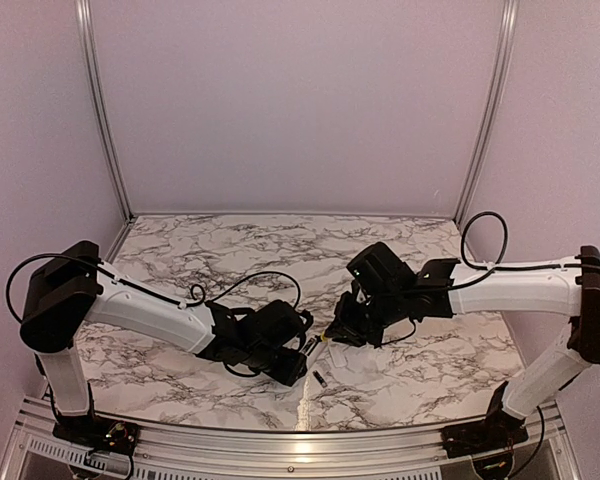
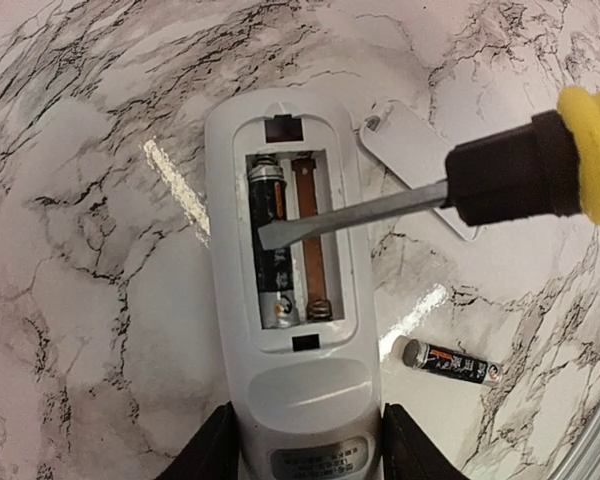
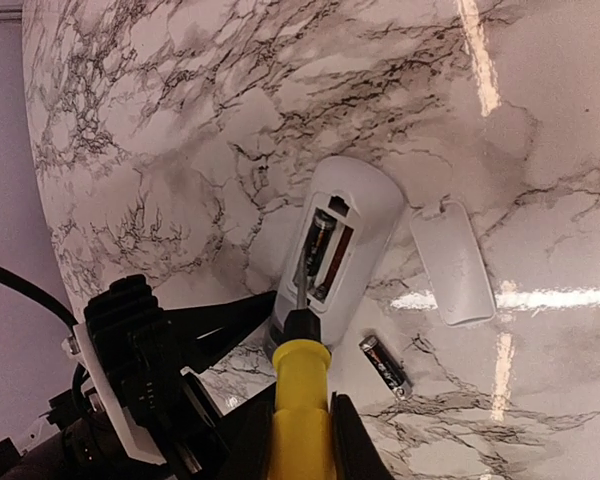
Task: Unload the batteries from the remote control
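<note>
Here the left tool point(image 2: 310, 452) clamps the remote control point(image 2: 300, 385); right tool point(image 3: 300, 440) holds a screwdriver point(image 2: 520, 170) over its battery point(image 2: 273, 285).

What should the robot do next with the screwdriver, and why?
Probably lever the last battery up with the screwdriver blade. Its tip sits at that battery in the remote control, which the left gripper clamps; the right gripper holds the screwdriver. The other slot is empty, and a second battery lies loose on the table.

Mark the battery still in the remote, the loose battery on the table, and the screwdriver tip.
seated battery point(image 2: 271, 278): left wrist view, dark body below the blade
loose battery point(image 2: 452, 363): left wrist view, mid-body
screwdriver point(image 2: 276, 236): left wrist view, flat blade tip
</note>
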Robot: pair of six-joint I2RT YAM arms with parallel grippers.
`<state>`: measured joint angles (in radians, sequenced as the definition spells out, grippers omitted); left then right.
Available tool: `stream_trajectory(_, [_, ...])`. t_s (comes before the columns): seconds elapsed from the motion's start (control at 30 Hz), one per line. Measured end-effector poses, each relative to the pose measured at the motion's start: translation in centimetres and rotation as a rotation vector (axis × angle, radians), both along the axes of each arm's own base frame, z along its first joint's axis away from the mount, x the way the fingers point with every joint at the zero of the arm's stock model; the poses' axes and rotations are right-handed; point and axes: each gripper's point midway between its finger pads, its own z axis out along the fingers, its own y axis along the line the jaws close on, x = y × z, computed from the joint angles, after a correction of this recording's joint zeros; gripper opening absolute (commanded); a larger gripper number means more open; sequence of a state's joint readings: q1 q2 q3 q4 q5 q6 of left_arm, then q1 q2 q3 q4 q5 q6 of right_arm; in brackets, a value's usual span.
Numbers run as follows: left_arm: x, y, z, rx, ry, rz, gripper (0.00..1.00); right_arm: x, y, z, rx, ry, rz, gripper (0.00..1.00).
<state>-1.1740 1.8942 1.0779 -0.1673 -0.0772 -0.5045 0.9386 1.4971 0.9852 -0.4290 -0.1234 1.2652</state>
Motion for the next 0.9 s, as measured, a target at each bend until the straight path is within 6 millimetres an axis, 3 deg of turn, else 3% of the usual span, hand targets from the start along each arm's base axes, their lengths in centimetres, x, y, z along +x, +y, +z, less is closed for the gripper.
stream_trajectory(0.17, [0.1, -0.2, 0.0, 0.0, 0.0, -0.001, 0.39, 0.1, -0.3, -0.1, -0.015, 0.004, 0.0, 0.0])
stream_trajectory(0.47, [0.1, -0.4, 0.0, 0.004, -0.002, -0.009, 0.39, 0.1, -0.7, 1.6, -0.024, -0.017, 0.011, 0.0])
stream_trajectory(0.9, [0.2, -0.5, 0.0, 0.003, 0.001, -0.014, 0.39, -0.1, -1.2, 0.1, -0.05, 0.011, 0.012, 0.0])
